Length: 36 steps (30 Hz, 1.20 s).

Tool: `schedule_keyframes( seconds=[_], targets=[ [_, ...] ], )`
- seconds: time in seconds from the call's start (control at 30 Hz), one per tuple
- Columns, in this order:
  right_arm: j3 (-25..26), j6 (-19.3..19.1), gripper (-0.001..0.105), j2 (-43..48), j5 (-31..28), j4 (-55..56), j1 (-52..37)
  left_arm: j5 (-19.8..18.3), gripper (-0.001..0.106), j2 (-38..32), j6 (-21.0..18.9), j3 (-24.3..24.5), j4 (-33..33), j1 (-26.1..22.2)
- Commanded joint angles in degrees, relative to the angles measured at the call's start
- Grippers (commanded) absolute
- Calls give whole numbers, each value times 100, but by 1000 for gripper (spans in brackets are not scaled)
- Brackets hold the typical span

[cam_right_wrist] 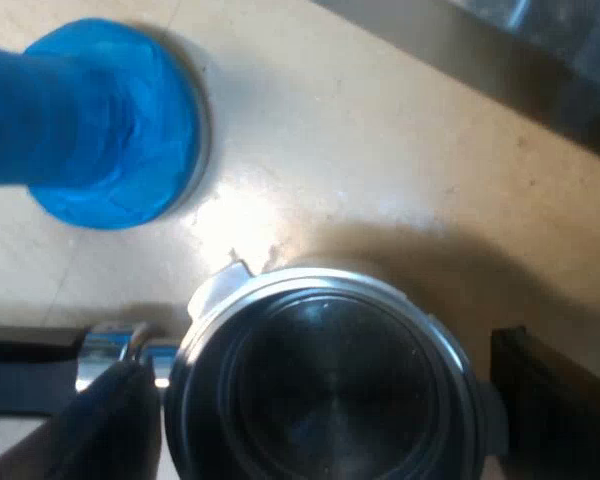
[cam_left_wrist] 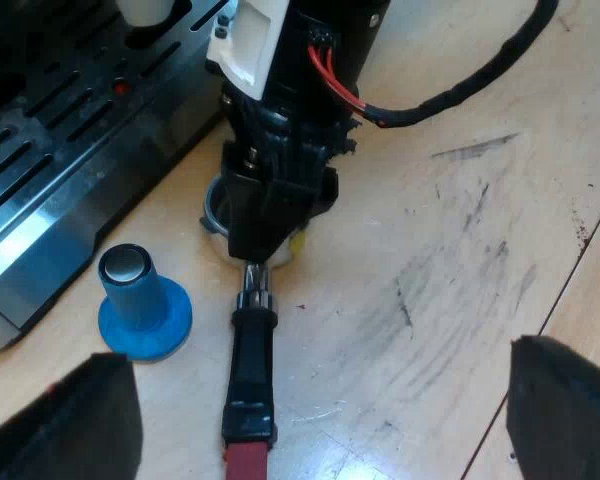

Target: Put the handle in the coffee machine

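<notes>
Metal holder (cam_left_wrist: 250, 350) lies flat on the worktop (cam_left_wrist: 440, 240), loose, not locked into the machine. Its dark handle runs away from the basket, red end (cam_left_wrist: 248, 462) pointing away from the espresso machine (cam_left_wrist: 60, 160). Basket (cam_right_wrist: 320, 385) faces up w/ a dark inside and a bright metal rim.

R gripper (cam_right_wrist: 320, 410) is right over the basket, fingers (cam_right_wrist: 545, 400) apart, one each side of the rim and just beside it. Can't tell if they touch the metal. In the left wrist view the R arm stands over the basket end and hides most of it, so a bit of rim and the handle stay visible.

Blue tamper (cam_left_wrist: 140, 300) stands upright on its wide base, shiny disc on top. It's beside the holder's handle, not touching, and near the machine's front edge. Machine's slotted metal tray is close to the basket.

L gripper (cam_left_wrist: 317, 358) hovers above the handle's red end, fingers (cam_left_wrist: 80, 425) wide, holding nothing. Worktop is light wood w/ dark scuff marks.
</notes>
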<state>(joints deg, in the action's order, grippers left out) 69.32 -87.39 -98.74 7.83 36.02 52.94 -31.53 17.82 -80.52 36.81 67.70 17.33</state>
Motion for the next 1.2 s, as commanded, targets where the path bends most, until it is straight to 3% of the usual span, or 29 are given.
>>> schedule_keyframes(
  seconds=[0.03,0.37,1.2],
  targets=[
    [14,-97,69,-21,99,42,107,-49,76,-17,-62,35,28,-7],
    [14,30,69,-252,-471,107,331,-49,76,-17,-62,35,28,-7],
    [319,66,69,-186,-656,34,331,-49,76,-17,-62,35,28,-7]
  ],
)
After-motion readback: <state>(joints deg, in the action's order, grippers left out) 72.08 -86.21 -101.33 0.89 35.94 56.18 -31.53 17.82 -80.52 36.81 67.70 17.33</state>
